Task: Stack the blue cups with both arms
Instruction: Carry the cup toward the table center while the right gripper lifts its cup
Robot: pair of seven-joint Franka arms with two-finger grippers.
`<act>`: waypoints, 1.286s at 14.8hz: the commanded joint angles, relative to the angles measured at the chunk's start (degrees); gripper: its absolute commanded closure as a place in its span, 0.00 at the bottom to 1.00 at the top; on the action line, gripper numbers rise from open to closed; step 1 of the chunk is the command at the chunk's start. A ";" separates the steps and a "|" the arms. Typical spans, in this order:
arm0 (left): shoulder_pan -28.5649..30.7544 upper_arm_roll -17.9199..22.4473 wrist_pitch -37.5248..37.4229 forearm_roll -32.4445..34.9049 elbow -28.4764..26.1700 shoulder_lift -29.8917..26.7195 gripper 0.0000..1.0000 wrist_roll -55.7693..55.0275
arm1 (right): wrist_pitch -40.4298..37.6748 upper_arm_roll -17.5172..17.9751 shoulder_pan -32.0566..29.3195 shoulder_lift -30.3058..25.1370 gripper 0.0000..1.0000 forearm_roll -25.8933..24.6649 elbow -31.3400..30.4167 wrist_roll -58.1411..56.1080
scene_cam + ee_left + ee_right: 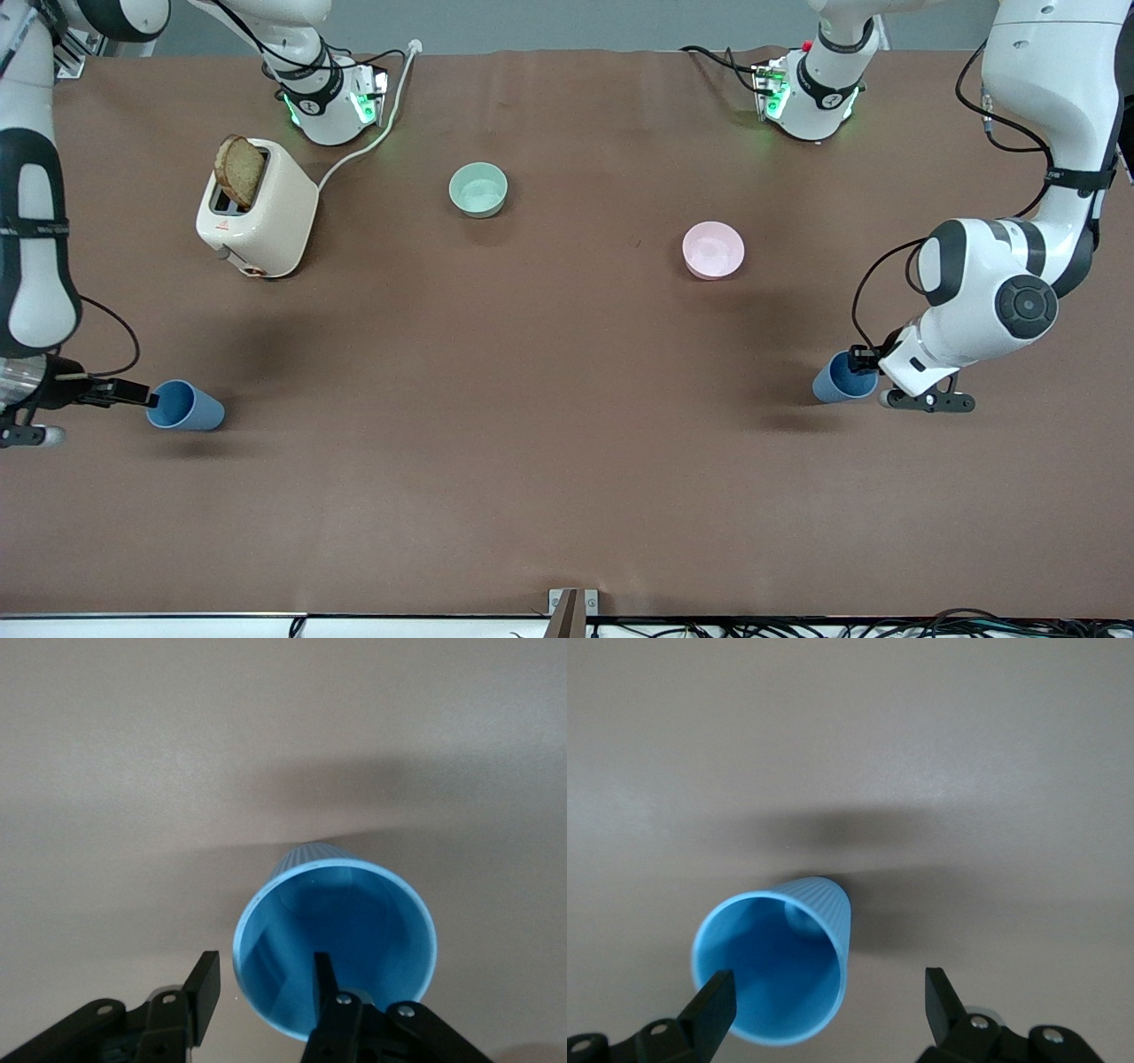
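Note:
One blue cup point(190, 408) sits toward the right arm's end of the table, its mouth turned to my right gripper point(140, 395). In the right wrist view the gripper point(830, 979) is wide open, and the cup point(771, 966) lies in front of one finger point(713, 1010), off to one side of the gap. The other blue cup point(837, 381) sits toward the left arm's end, at my left gripper point(858, 361). In the left wrist view the gripper point(264, 964) is open. One finger point(323, 992) is inside the cup point(354, 921) and the other is outside its rim.
A cream toaster point(266, 221) with a bread slice point(239, 168) in it stands near the right arm's base, its white cable running toward the base. A mint-green bowl point(478, 189) and a pink bowl point(713, 249) stand mid-table, farther from the front camera than the cups.

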 commanded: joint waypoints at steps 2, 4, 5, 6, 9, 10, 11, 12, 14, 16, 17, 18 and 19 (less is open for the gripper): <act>0.48 -0.40 0.71 0.08 0.53 0.58 0.87 0.10 | 2.39 0.60 -0.51 1.27 0.28 1.44 -1.26 -1.83; 0.48 -0.40 0.71 0.08 0.61 0.49 0.98 -0.07 | 3.28 0.68 -0.34 1.44 0.60 1.44 -2.15 -1.75; 0.31 -0.49 0.71 0.08 0.96 0.40 0.99 -0.51 | 3.20 0.68 -0.25 1.36 0.79 1.44 -2.15 -1.66; -0.04 -0.84 0.54 -0.01 1.05 0.05 0.99 -1.04 | 3.19 0.68 -0.34 1.36 0.88 1.44 -2.15 -1.66; -0.22 -8.02 -0.95 -0.01 3.07 -1.44 1.00 -11.54 | 2.49 0.60 0.54 1.09 0.98 1.35 -2.06 -1.48; -0.31 -11.01 -2.09 -0.01 4.03 -1.62 1.00 -16.29 | 2.32 0.68 0.80 0.74 0.98 1.35 -1.98 -1.05; -0.57 -14.78 -3.06 -0.01 5.09 -1.45 1.00 -21.38 | 1.10 0.68 0.98 -0.04 0.98 1.35 -1.63 -0.78; -0.92 -17.78 -3.24 -0.01 5.97 -1.10 1.00 -26.74 | -2.74 0.68 1.59 -3.62 0.97 1.26 -1.28 -0.17; -5.29 -20.35 -3.24 0.69 7.11 0.65 1.00 -37.73 | -8.65 0.33 3.52 -9.43 0.97 0.30 -0.49 4.91; -11.79 -20.09 -3.24 0.79 8.52 2.24 1.00 -46.26 | -12.34 0.42 5.54 -14.96 0.97 -4.16 -0.48 8.08; -13.74 -20.18 -3.24 0.79 9.83 3.46 1.00 -50.31 | -15.23 0.59 6.33 -18.21 0.97 -6.97 -0.48 11.06; -15.41 -20.09 -3.24 0.87 11.58 5.22 1.00 -52.96 | -18.22 0.60 7.47 -21.20 0.97 -8.74 -0.48 13.35; -17.43 -20.09 -3.16 0.87 13.43 7.06 1.00 -55.07 | -21.47 0.60 8.70 -24.10 0.97 -9.89 -0.66 15.64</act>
